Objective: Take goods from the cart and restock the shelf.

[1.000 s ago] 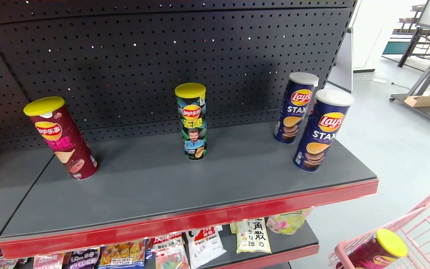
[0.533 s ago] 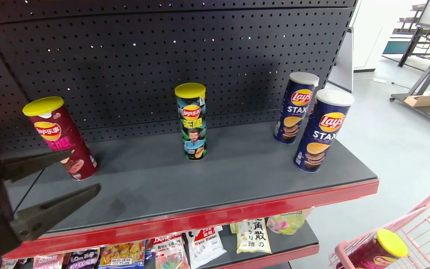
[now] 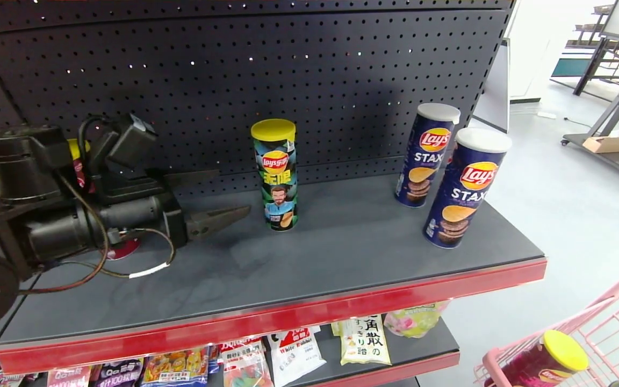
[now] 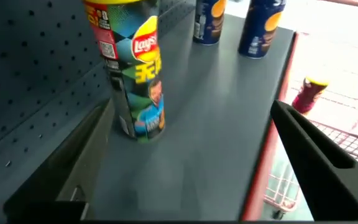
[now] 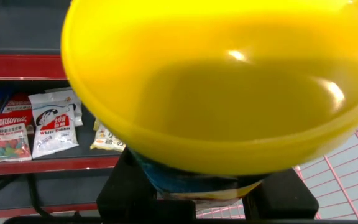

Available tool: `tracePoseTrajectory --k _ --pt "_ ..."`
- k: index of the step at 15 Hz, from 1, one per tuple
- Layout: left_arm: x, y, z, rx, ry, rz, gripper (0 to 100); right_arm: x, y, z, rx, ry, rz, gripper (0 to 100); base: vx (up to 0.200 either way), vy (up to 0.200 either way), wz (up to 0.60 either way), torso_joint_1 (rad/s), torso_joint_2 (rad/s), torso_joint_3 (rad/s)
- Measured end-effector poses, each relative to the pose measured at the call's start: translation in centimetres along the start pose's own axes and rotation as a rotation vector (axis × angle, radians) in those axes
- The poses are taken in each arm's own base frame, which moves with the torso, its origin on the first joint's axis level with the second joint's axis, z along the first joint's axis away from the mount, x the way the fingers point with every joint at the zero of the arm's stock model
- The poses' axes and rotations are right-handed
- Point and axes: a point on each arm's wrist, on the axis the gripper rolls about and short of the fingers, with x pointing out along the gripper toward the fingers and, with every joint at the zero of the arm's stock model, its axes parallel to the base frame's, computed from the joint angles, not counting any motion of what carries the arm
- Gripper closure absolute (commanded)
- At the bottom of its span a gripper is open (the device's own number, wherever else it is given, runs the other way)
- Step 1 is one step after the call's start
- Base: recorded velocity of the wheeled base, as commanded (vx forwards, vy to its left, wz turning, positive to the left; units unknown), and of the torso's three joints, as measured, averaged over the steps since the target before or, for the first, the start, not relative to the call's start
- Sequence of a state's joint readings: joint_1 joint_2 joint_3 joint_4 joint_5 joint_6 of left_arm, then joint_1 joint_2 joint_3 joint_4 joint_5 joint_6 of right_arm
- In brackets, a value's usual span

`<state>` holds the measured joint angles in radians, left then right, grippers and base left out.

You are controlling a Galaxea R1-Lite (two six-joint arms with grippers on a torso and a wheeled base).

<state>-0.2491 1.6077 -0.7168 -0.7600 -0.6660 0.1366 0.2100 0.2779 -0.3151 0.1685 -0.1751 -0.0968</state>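
Restocking looks partway done, by my reckoning. Four cans stand upright on the shelf (image 3: 342, 252), long axes vertical and lids up, with broad gaps between them. A green can (image 3: 277, 177) stands mid-board and two blue cans (image 3: 427, 156) (image 3: 462, 188) stand close together toward the right end. A maroon can (image 3: 122, 249) is mostly hidden behind my left arm.

The cart (image 3: 610, 317) sits low at my right, and a yellow-lidded cart can (image 3: 548, 357) leans in it with its lid uppermost, so there is more to shelve.

My left gripper (image 3: 233, 191) hovers over the shelf with its fingers spread wide and nothing between them. The tips point at the green can, near it but not touching.

My right gripper (image 5: 204, 186) is closed around a held can (image 5: 216, 81), gripping low on the body. The yellow lid is turned toward the wrist camera, and the long axis runs from the lid down between my fingers. Snack bags (image 5: 51, 121) on the lower shelf and pink cart wire show behind it, so I judge it is down by the cart. Whether it is the cart can itself, I cannot tell.
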Motion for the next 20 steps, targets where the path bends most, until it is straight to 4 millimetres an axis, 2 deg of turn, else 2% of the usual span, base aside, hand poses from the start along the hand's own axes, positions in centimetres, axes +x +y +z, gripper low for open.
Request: tracePoseTrajectory --k 3,8,17,20 --pt "2.5 1.8 -0.6 0.012 -0.001 -0.006 0 0.0 0.0 0.1 0.001 -0.002 -0.001 100 0.0 0.0 0.0 0.0 0.0 0.0" --pt "5.3 3.8 -1.3 0.017 -0.002 -0.011 0 0.0 0.0 0.2 0.001 -0.001 -0.003 100 0.0 0.0 0.0 0.0 0.0 0.0" --pt "9.4 7.0 -1.2 0.044 -0.045 -0.007 0 0.1 0.0 0.2 0.0 0.005 -0.006 100 0.0 0.0 0.0 0.0 0.0 0.0" --pt "10.5 7.2 -1.5 0.042 -0.049 -0.03 0 0.1 0.0 0.3 0.0 0.008 -0.006 100 0.0 0.0 0.0 0.0 0.0 0.0"
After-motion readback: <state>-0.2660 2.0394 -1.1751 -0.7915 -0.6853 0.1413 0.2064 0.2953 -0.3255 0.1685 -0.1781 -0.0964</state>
